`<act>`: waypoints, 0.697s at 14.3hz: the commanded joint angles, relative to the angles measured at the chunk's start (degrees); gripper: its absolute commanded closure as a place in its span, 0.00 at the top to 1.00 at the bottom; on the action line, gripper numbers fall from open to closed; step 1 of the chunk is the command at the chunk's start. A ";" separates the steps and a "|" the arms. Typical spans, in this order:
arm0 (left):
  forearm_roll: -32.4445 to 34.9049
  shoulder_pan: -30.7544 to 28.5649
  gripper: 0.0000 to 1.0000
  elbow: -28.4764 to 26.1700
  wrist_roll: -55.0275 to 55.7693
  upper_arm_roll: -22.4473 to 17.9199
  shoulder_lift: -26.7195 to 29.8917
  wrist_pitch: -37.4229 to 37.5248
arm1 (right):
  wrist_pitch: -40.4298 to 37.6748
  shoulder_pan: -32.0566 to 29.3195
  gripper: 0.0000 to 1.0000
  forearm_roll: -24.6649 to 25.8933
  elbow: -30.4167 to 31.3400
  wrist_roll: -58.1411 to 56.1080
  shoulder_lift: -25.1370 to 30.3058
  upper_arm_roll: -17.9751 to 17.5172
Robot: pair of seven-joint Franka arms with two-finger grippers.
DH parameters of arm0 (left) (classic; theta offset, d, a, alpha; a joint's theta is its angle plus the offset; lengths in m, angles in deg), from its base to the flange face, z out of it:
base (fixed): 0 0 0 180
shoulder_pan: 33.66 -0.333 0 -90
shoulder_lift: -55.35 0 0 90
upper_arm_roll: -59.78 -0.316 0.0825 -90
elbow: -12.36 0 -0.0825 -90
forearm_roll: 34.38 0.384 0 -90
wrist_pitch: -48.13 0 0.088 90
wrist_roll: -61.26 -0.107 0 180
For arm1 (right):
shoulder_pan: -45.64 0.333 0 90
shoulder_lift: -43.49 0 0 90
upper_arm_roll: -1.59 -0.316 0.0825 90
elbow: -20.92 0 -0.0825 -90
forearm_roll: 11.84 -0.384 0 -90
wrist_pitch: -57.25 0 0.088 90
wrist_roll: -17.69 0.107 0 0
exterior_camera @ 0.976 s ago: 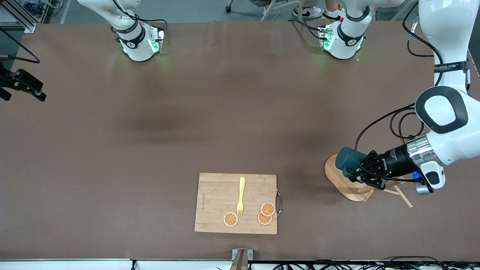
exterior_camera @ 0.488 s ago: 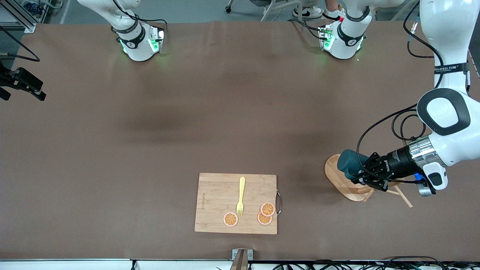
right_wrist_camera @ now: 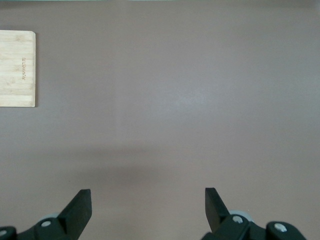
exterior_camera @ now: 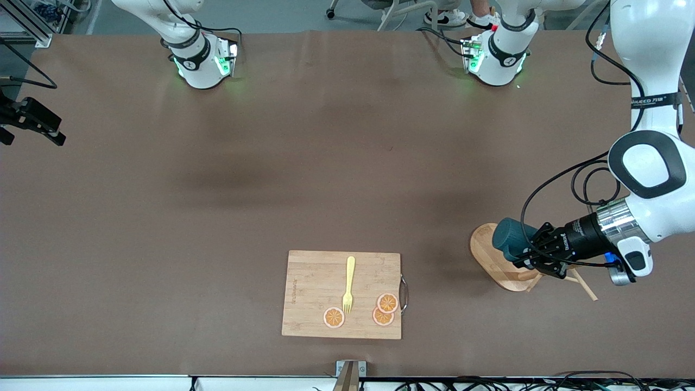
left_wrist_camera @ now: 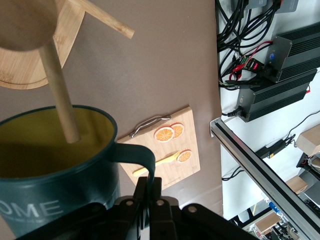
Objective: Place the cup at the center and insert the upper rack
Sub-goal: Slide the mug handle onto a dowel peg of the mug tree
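Note:
The dark teal cup (exterior_camera: 507,237) lies tipped on its side in the air over the oval base of the wooden upper rack (exterior_camera: 488,262), at the left arm's end of the table. My left gripper (exterior_camera: 529,255) is shut on the cup's handle (left_wrist_camera: 142,157), with its fingers (left_wrist_camera: 156,192) pinched on the thin strap. In the left wrist view one thin peg (left_wrist_camera: 60,95) of the rack (left_wrist_camera: 30,65) reaches into the cup's (left_wrist_camera: 55,200) yellow mouth. My right gripper (right_wrist_camera: 148,197) hangs open over bare table, holding nothing.
A rectangular cutting board (exterior_camera: 312,293) lies near the table's front edge, with a yellow fork (exterior_camera: 348,283) and orange slices (exterior_camera: 386,309) on it. Cables, power units and a metal rail (left_wrist_camera: 260,165) run along the table's edge.
The left gripper has drawn back a little toward the left arm's end of the table, taking the cup with it. The right arm has not moved.

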 commanded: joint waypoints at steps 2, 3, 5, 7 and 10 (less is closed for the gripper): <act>-0.87 -0.45 0.02 1.30 -3.19 -0.01 -0.89 0.06 | -0.04 -0.04 1.00 0.02 0.32 -0.31 0.83 0.16; -0.79 -0.88 0.02 1.30 -3.47 -0.10 -0.98 0.06 | -0.04 -0.04 1.00 0.02 0.32 -0.31 0.83 0.16; -0.61 -1.94 0.02 1.30 -3.65 -0.01 -1.15 0.06 | -0.04 -0.22 1.00 0.02 0.32 -0.31 0.75 0.25; -0.52 -2.29 0.02 1.30 -4.35 -0.01 -1.50 0.06 | -0.04 -0.31 1.00 0.02 0.32 -0.31 0.66 0.34; -0.53 -3.25 0.02 1.30 -5.05 -0.01 -1.77 0.06 | 0.04 -0.13 1.00 -0.06 0.23 -0.31 0.66 0.25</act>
